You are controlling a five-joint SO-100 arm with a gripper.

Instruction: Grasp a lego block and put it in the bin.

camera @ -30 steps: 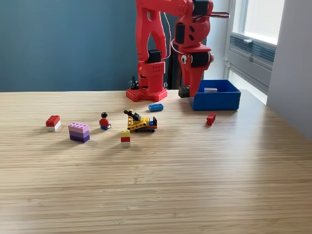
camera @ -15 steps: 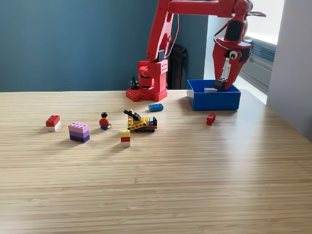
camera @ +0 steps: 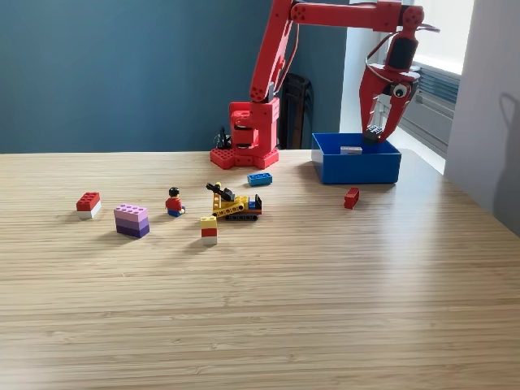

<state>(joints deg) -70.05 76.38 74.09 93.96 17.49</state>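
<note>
Above the blue bin (camera: 357, 166) at the desk's (camera: 325, 309) far edge, the red arm's gripper (camera: 375, 132) pointed down, its fingers closed on a small dark lego block (camera: 373, 133) just over the bin's opening. Inside lay a pale piece (camera: 351, 149). Nearby on the desk sat a red brick (camera: 351, 197).

bright daylight from the window (camera: 443, 41) at the exterior view's right, soft glare on the table (camera: 341, 268), sharp focus
</note>
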